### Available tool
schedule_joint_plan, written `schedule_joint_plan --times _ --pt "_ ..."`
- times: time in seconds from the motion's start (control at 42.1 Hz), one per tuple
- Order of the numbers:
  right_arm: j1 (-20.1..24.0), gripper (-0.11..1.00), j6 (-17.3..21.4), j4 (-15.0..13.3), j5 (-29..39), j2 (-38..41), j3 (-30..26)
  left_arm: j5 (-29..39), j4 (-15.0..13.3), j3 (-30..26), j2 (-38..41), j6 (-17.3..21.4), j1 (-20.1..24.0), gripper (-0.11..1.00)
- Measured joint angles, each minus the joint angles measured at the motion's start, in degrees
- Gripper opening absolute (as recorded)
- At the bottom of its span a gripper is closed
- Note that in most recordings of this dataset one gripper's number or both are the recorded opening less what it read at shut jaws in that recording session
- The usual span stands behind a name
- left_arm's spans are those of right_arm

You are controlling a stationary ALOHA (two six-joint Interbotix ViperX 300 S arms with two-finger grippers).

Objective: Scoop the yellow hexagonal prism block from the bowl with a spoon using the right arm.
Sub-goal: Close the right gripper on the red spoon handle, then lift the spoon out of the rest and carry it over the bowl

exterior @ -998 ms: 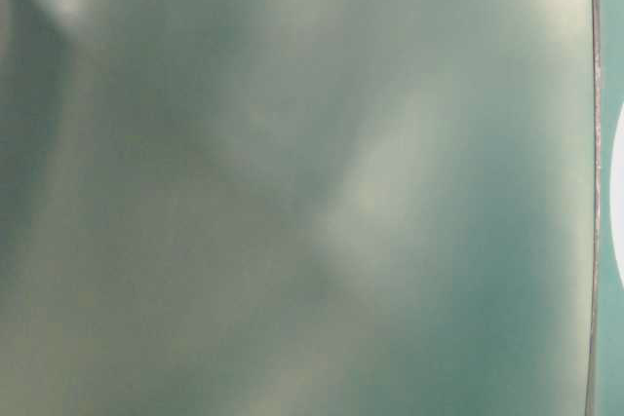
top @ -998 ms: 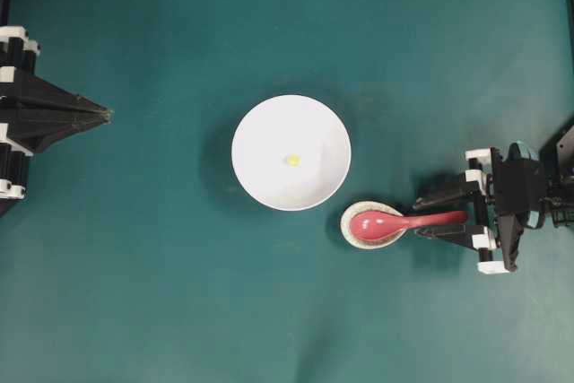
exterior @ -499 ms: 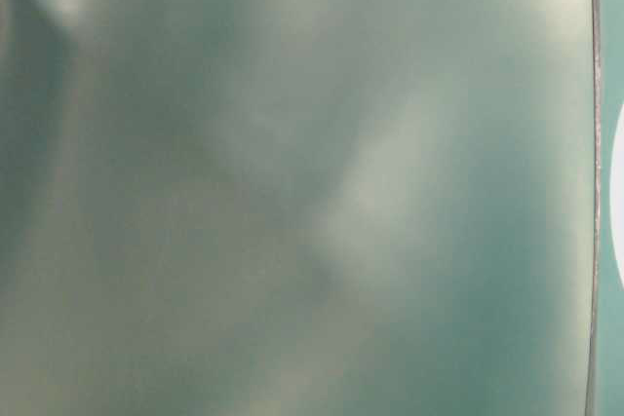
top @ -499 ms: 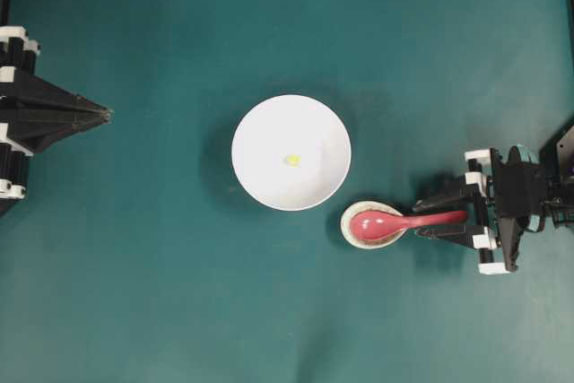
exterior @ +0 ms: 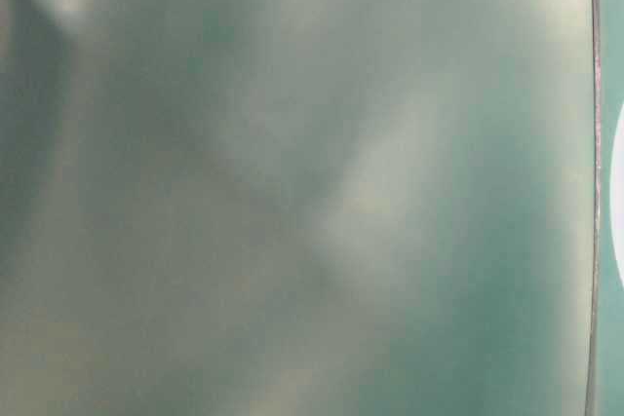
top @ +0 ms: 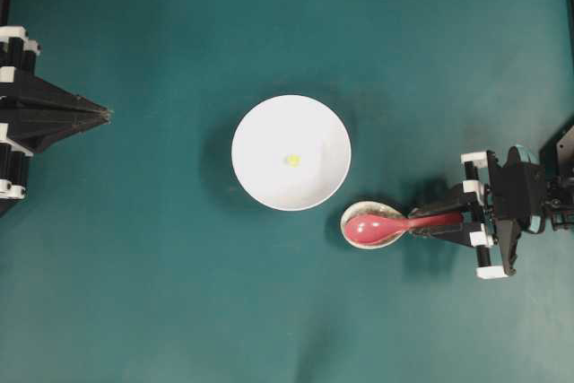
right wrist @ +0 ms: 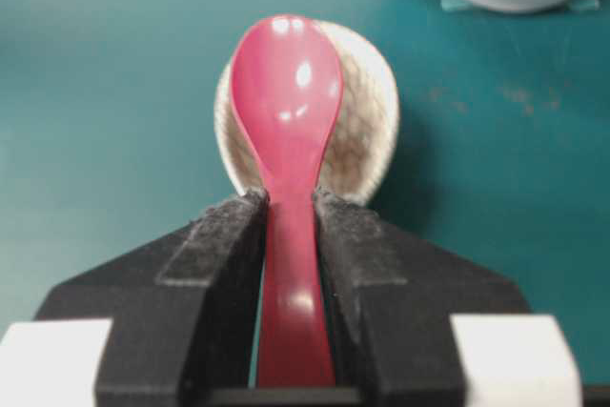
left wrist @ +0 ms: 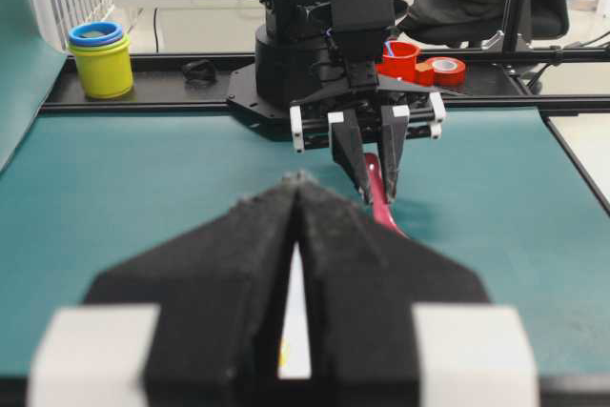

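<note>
The right gripper (right wrist: 289, 235) has its black fingers (right wrist: 224, 245) pressed against both sides of the spoon's handle, the glossy pinkish-red spoon (right wrist: 286, 111) lying with its scoop over the small speckled dish (right wrist: 367, 131). Seen from overhead, that dish (top: 352, 214) sits just beside the white bowl (top: 260, 168), on the side nearest the right arm (top: 511, 208), and the yellow hexagonal prism block (top: 292, 160) rests near the bowl's centre, well apart from the spoon (top: 386, 226). Across the bowl, far off at the edge of the green mat (top: 179, 311), the left gripper (top: 106, 115) holds nothing, its jaws pressed together. The spoon looks hard, smooth and slick — probably prone to pivoting in a two-finger pinch — so the mid-handle hold looks sensible, with the scoop left free. The block appears tiny and light, likely to skid across the glazed bowl rather than ride up onto the scoop. The table-level view is a green blur showing nothing usable.
</note>
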Motion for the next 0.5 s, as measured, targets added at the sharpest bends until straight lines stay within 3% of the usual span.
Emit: schedule_joint_plan --times 0.238,0.499 --pt "-0.7 0.24 -0.3 0.0 6.5 -8.6 -0.4 0.0 0.1 0.0 0.0 0.1 0.0 0.0" --pt "-6.7 0.24 -1.4 0.0 15.6 -17.8 -1.3 0.0 0.3 0.0 0.6 0.1 0.0 0.0"
